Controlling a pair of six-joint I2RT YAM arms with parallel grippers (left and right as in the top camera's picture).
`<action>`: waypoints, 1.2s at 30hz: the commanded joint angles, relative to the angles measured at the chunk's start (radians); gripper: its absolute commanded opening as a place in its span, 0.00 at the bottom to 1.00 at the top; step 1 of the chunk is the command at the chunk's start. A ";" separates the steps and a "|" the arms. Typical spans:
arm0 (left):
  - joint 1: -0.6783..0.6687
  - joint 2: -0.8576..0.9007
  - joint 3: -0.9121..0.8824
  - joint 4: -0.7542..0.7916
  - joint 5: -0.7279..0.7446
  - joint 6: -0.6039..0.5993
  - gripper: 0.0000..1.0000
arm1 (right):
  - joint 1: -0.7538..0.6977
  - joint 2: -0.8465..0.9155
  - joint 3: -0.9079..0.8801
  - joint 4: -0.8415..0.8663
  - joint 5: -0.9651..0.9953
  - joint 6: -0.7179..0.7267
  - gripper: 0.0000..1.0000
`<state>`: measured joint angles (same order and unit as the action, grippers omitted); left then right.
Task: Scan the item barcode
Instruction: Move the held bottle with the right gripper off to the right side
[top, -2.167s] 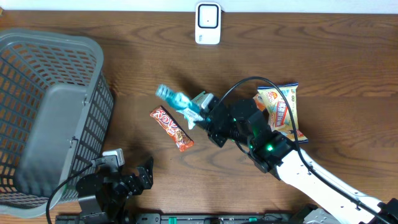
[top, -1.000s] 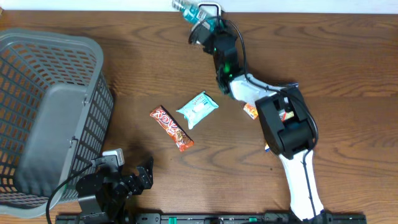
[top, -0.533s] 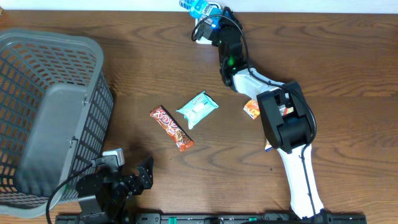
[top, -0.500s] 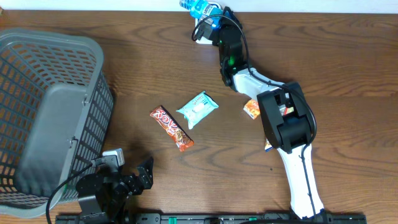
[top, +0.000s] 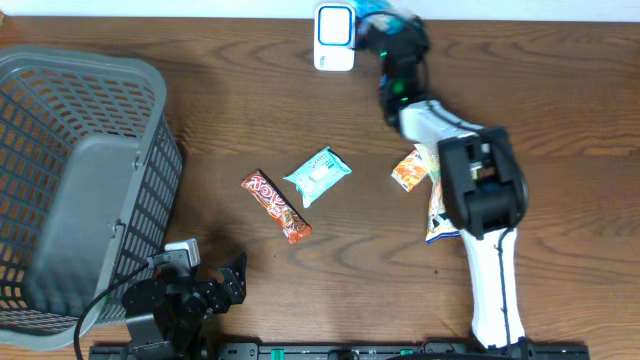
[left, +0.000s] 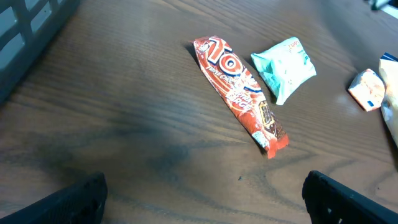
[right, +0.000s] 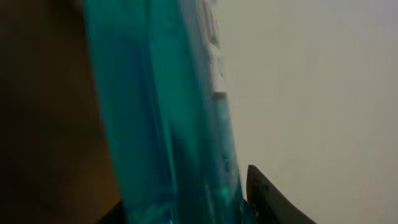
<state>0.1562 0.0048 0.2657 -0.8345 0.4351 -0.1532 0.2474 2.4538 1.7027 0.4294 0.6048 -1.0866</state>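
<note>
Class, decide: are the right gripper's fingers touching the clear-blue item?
Touching. The right wrist view shows the clear-blue item running down between the right gripper's fingers, its edge flush against the dark finger with no gap.

Grey lattice basket (top: 160, 190); red bar (top: 275, 206); teal packet (top: 317, 176); white scanner (top: 334, 36); clear-blue item (right: 155, 112).

Soft, even room light covers the wooden table (top: 200, 120), with no glare. From overhead everything but the moving right arm and its item is sharp, and the grey basket (top: 90, 170) casts a faint shadow to its right. The left wrist view is crisp centrally and darker at its near corners. The right wrist view is heavily blurred, the clear-blue item (right: 161, 112) too close to focus.
</note>
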 joint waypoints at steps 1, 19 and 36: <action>0.002 -0.001 -0.002 -0.003 -0.006 -0.002 0.98 | -0.120 -0.069 0.029 -0.129 0.102 0.151 0.02; 0.002 -0.001 -0.002 -0.003 -0.006 -0.002 0.98 | -0.682 -0.069 0.024 -0.805 0.144 0.716 0.07; 0.002 -0.001 -0.002 -0.003 -0.006 -0.002 0.98 | -0.997 -0.069 0.021 -1.048 -0.139 0.985 0.66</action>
<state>0.1562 0.0048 0.2657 -0.8341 0.4347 -0.1535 -0.7246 2.3543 1.7416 -0.5903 0.6521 -0.1539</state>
